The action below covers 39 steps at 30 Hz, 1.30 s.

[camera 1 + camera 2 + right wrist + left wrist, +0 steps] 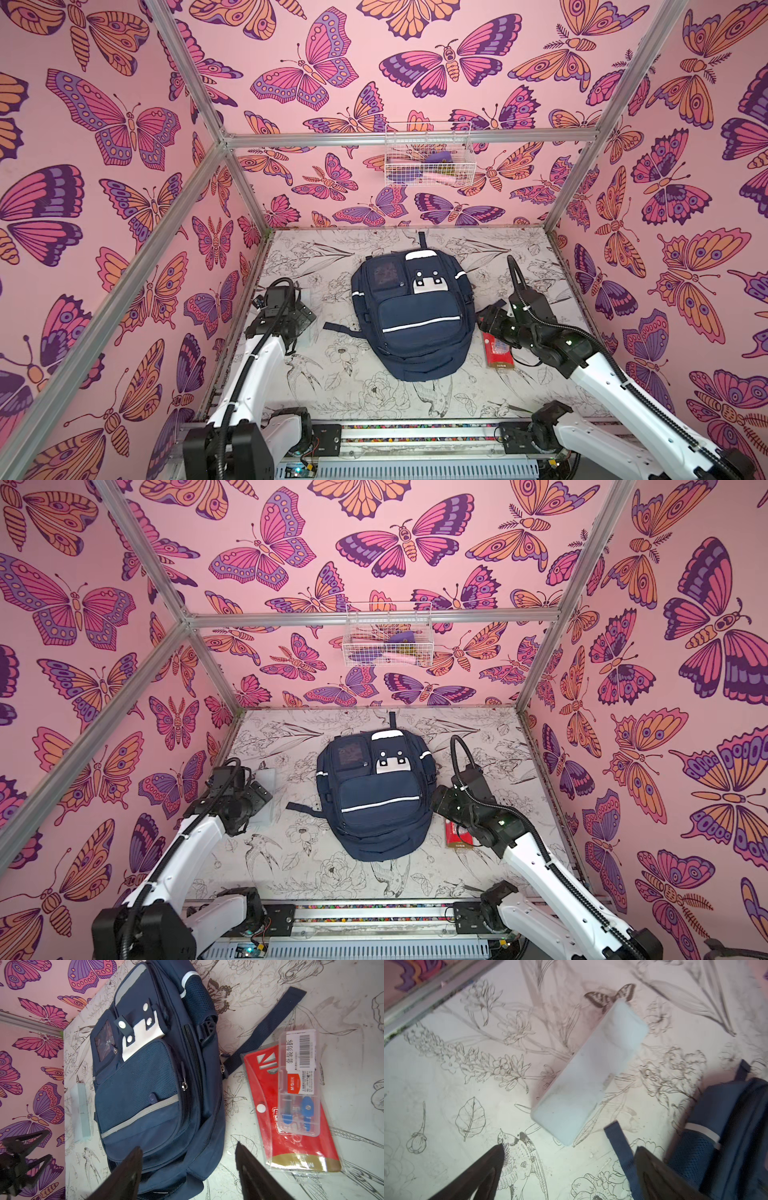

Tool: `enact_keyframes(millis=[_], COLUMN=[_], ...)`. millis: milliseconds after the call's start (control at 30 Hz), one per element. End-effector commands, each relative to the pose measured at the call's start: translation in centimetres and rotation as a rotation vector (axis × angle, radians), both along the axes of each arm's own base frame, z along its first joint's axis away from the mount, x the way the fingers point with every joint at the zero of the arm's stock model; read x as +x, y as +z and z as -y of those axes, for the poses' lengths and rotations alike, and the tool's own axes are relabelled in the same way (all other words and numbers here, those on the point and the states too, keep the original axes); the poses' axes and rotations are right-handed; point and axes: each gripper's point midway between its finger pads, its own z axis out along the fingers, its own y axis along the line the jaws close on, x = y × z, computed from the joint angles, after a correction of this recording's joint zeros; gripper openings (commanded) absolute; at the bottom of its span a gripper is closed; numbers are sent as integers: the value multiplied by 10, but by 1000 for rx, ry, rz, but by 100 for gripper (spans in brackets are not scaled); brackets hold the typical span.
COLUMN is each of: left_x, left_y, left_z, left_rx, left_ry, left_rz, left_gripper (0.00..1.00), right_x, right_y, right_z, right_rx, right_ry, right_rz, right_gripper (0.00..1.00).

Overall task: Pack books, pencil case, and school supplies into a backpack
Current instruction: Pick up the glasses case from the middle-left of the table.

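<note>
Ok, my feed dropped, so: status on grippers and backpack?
Left gripper open, by white case. Right gripper open over backpack edge. It lies flat, looks zipped. Red pack beside it, nothing blocking.

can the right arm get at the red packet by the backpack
Probably yes: the red packet lies flat close beside the open right gripper, with nothing between them. Only a clear box rests on top of it.

Worktop (pixel 316 386): pale sheet printed with line-drawn flowers, leaves and birds.
Centre: navy backpack (pixel 411 320), lying flat, front pockets up.
Left side: frosted white case (pixel 588 1076), near the backpack, not touching it.
Right side: red packet (pixel 264 1088) beside the backpack, with a clear box (pixel 299 1084) lying on top of it.
</note>
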Motion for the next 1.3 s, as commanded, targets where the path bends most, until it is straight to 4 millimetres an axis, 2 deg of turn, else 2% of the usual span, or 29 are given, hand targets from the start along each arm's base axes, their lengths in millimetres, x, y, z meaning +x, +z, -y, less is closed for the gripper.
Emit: enact_keyframes(millis=[0,100,300,333,467,567,833,1033,1267], left_x=[2,4,15,16,24,22,25,27,29], left_y=[-21,-26,-22,-31,-55,-71,-69,-80,-80], left_z=[11,4,-17,-18,-2,6,27,48,38], left_rx=[-123,-77,84,84,-14,-72,-62,-100,-51], left_ry=[-8,-15,-80,-94,-166,-170,-259,-327,-307], left_rz=[-31,-46,-57,-94,-163,-207,-199,-235,-284], left_gripper=[100,100,100,100,100,100,100,93,92], right_x=[1,1,1,1,3,5,5,6,6], right_y=[4,2,0,-1,0,4,7,9,5], right_z=[-5,-7,-8,-9,-15,-18,-20,-20,-21], right_rx=[43,53,57,61,91,110,118,120,123], right_ry=[5,8,12,13,17,22,26,25,32], right_rz=[13,8,5,4,3,8,11,15,15], right_gripper=[72,73,73,73,72,72,71,71,69])
